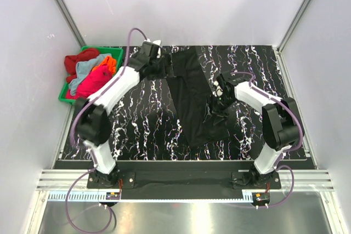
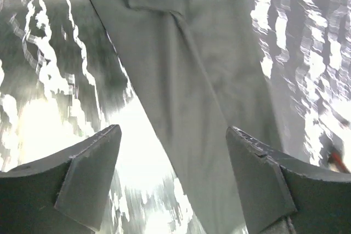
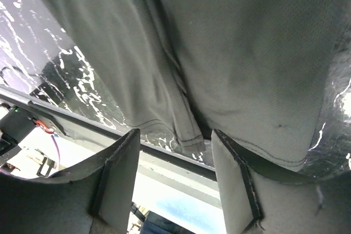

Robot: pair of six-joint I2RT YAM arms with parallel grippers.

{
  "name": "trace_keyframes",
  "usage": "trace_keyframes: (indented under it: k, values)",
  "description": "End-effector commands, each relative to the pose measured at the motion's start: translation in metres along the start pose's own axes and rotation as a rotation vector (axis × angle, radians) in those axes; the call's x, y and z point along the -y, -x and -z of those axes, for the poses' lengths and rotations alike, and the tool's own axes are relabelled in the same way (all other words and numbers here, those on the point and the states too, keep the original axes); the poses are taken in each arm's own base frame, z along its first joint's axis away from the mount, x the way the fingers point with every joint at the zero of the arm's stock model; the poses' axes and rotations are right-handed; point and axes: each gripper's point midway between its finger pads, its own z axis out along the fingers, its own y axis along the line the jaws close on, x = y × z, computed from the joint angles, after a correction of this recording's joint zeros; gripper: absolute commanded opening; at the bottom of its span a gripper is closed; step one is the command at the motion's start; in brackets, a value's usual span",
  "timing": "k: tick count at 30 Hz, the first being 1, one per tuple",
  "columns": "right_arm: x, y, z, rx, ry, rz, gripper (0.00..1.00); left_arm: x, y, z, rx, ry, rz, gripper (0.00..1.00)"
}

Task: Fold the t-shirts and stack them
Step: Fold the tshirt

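A black t-shirt (image 1: 189, 97) lies on the dark marbled table as a long strip running from the far middle toward the near right. My left gripper (image 1: 167, 67) is open at the strip's far left edge; in the left wrist view (image 2: 173, 130) the cloth (image 2: 192, 80) runs down between the spread fingers and nothing is held. My right gripper (image 1: 215, 105) is open at the shirt's right edge. In the right wrist view (image 3: 175, 132) a stitched hem fold (image 3: 189, 135) of the shirt (image 3: 247, 53) hangs between the jaws, ungripped.
A green bin (image 1: 104, 49) at the far left holds a red shirt (image 1: 74, 61), a light blue one (image 1: 88, 68), an orange one (image 1: 109, 64) and a magenta-pink one (image 1: 93, 83). Metal frame posts and white walls enclose the table. The table's near edge rail (image 3: 164, 157) shows below the right gripper.
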Motion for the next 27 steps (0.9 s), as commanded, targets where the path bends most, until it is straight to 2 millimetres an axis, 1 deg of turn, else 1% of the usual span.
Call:
trace_keyframes:
  k: [1, 2, 3, 4, 5, 6, 7, 8, 9, 10, 11, 12, 13, 14, 15, 16, 17, 18, 19, 20, 21, 22, 23, 24, 25, 26, 27]
  values:
    - [-0.005, 0.008, -0.003, -0.001, 0.030, 0.022, 0.61, -0.013, -0.043, 0.026, -0.064, 0.049, 0.026, 0.80]
    - [-0.004, 0.008, -0.008, -0.015, 0.022, 0.009, 0.62, -0.009, -0.048, 0.038, -0.064, 0.029, 0.023, 0.80]
    - [-0.006, 0.012, -0.009, -0.011, 0.019, 0.007, 0.62, -0.012, -0.060, 0.040, -0.091, 0.027, 0.022, 0.80]
    - [-0.006, 0.013, -0.012, -0.017, 0.013, 0.006, 0.65, -0.018, -0.079, 0.041, -0.135, 0.026, 0.021, 0.80]
    - [-0.005, 0.013, -0.017, -0.035, 0.005, -0.023, 0.66, -0.018, -0.084, 0.049, -0.139, 0.016, 0.017, 0.79]
    - [-0.006, 0.013, -0.020, -0.042, 0.006, -0.033, 0.67, -0.013, -0.090, 0.054, -0.158, -0.022, 0.011, 0.79]
    - [-0.010, 0.012, -0.024, -0.043, 0.009, -0.030, 0.67, -0.014, -0.100, 0.056, -0.183, -0.040, -0.004, 0.78]
    - [-0.010, 0.012, -0.028, -0.046, 0.000, -0.049, 0.67, -0.011, -0.104, 0.059, -0.194, -0.066, -0.010, 0.77]
    - [-0.009, 0.009, -0.032, -0.050, -0.009, -0.058, 0.67, -0.003, -0.105, 0.067, -0.199, -0.112, -0.014, 0.77]
    - [-0.012, 0.010, -0.037, -0.040, -0.005, -0.055, 0.67, -0.002, -0.109, 0.069, -0.207, -0.125, -0.017, 0.76]
    - [-0.017, 0.006, -0.043, -0.051, -0.005, -0.073, 0.67, -0.002, -0.114, 0.070, -0.217, -0.137, -0.019, 0.76]
    - [-0.018, 0.000, -0.048, -0.061, -0.007, -0.084, 0.67, 0.001, -0.115, 0.076, -0.212, -0.159, -0.022, 0.75]
    - [-0.020, -0.001, -0.053, -0.058, -0.007, -0.091, 0.67, 0.001, -0.118, 0.078, -0.211, -0.163, -0.021, 0.75]
    - [-0.022, -0.005, -0.059, -0.067, -0.018, -0.118, 0.67, -0.002, -0.124, 0.079, -0.217, -0.161, -0.019, 0.75]
    - [-0.030, -0.014, -0.065, -0.085, -0.023, -0.103, 0.67, -0.002, -0.126, 0.081, -0.217, -0.168, -0.020, 0.75]
    - [-0.036, -0.017, -0.070, -0.089, -0.022, -0.127, 0.67, -0.001, -0.126, 0.087, -0.200, -0.181, -0.025, 0.75]
    - [-0.048, -0.028, -0.076, -0.108, -0.017, -0.111, 0.67, -0.006, -0.135, 0.087, -0.215, -0.175, -0.023, 0.75]
    - [-0.056, -0.032, -0.078, -0.113, -0.003, -0.118, 0.67, -0.007, -0.138, 0.090, -0.215, -0.181, -0.024, 0.75]
    - [-0.069, -0.035, -0.080, -0.115, 0.030, -0.142, 0.67, -0.007, -0.140, 0.095, -0.205, -0.189, -0.028, 0.75]
    - [-0.076, -0.038, -0.081, -0.118, 0.046, -0.146, 0.67, -0.013, -0.151, 0.095, -0.223, -0.182, -0.022, 0.75]
    - [-0.085, -0.044, -0.081, -0.122, 0.061, -0.135, 0.67, -0.014, -0.155, 0.098, -0.227, -0.185, -0.019, 0.74]
    - [-0.090, -0.044, -0.079, -0.116, 0.072, -0.131, 0.67, -0.013, -0.157, 0.103, -0.218, -0.193, -0.012, 0.74]
    - [-0.095, -0.044, -0.072, -0.102, 0.088, -0.114, 0.67, -0.019, -0.169, 0.103, -0.237, -0.182, 0.002, 0.74]
    - [-0.094, -0.045, -0.069, -0.097, 0.089, -0.114, 0.68, -0.020, -0.173, 0.105, -0.244, -0.186, 0.015, 0.74]
    - [-0.092, -0.045, -0.061, -0.072, 0.087, -0.091, 0.68, -0.019, -0.175, 0.109, -0.238, -0.194, 0.034, 0.73]
    - [-0.085, -0.049, -0.059, -0.070, 0.070, -0.088, 0.68, -0.024, -0.187, 0.108, -0.262, -0.185, 0.052, 0.73]
    - [-0.080, -0.050, -0.056, -0.065, 0.060, -0.081, 0.69, -0.023, -0.193, 0.109, -0.277, -0.194, 0.064, 0.73]
